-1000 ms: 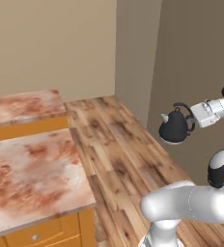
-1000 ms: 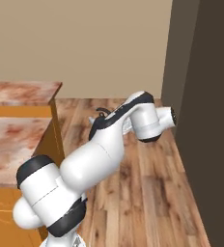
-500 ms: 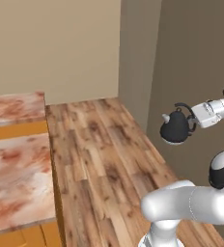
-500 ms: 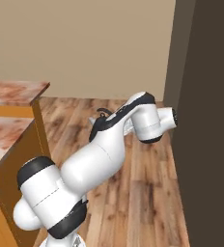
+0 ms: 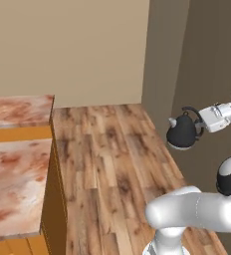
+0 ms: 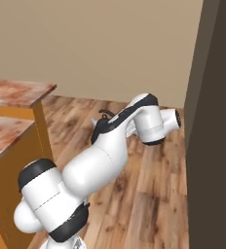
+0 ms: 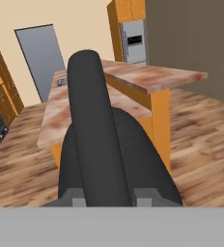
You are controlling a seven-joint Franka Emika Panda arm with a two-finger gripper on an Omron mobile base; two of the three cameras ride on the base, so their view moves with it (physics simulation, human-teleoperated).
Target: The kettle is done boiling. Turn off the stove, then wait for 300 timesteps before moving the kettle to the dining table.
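Note:
The black kettle [image 5: 181, 133] hangs in the air over the wood floor, its spout pointing left. My gripper [image 5: 202, 122] is shut on its arched handle from the right. In the hand view the handle [image 7: 91, 120] runs up the middle, with the kettle's round body [image 7: 133, 159] below it and my gripper [image 7: 108, 197] closed around its base. From the right base view the kettle [image 6: 98, 130] peeks out behind my forearm. The dining table [image 5: 18, 108] [image 6: 17, 92] [image 7: 152, 77] is the higher marbled slab on an orange base, off to the left. The stove is out of view.
A lower marbled worktop [image 5: 13, 189] on orange cabinets sits in front of the dining table. A tall dark wall [image 5: 212, 60] [image 6: 217, 126] stands close on the right. Wood floor [image 5: 107, 149] lies between. A grey door [image 7: 41, 58] and a built-in oven [image 7: 133, 41] are far off.
The worktop and table have slid leftward and the walls rightward in both base views, so the base has moved. The kettle stays in my shut gripper at the same place relative to the arm.

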